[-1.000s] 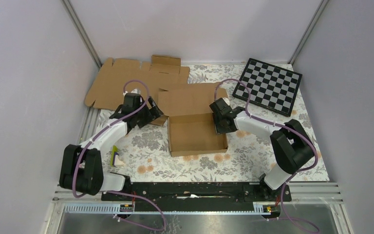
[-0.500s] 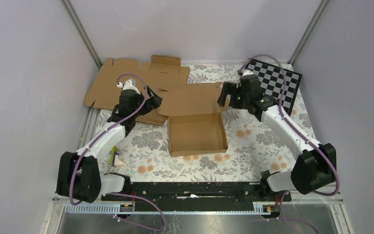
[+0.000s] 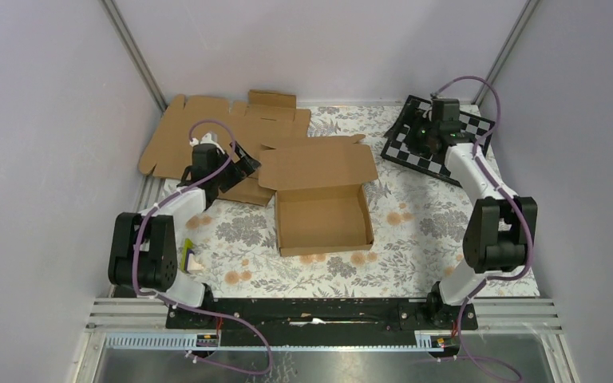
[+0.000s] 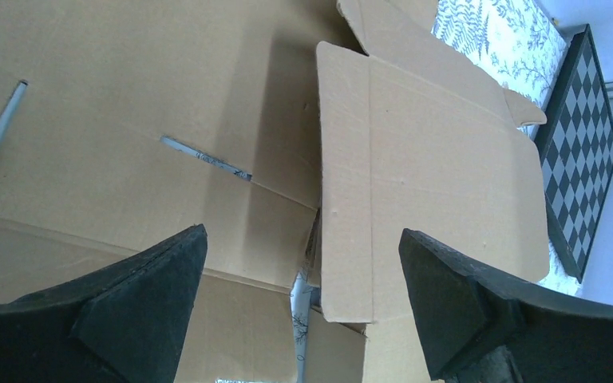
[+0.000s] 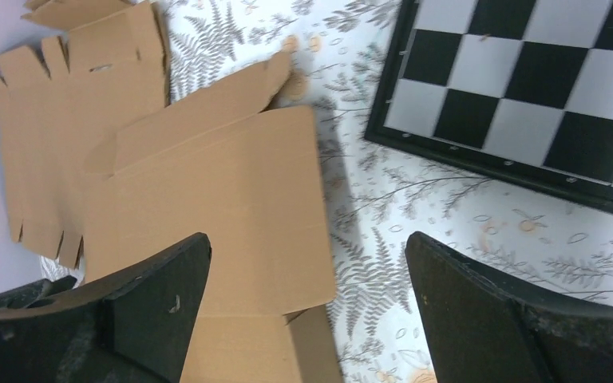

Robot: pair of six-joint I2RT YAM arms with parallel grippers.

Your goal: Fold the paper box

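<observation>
The paper box (image 3: 323, 217) sits in the middle of the flowery table (image 3: 415, 231). Its low walls stand up, and its lid is open, leaning back toward 12 o'clock. The left gripper (image 4: 303, 239) is at 10 o'clock from the box, just beside the lid's edge and above a flat cardboard sheet (image 3: 183, 136). Its jaws are wide apart and hold nothing. The right gripper (image 5: 307, 247) is at 2 o'clock, over the checkerboard (image 5: 527, 72), well apart from the box. It is wide apart too, holding nothing.
</observation>
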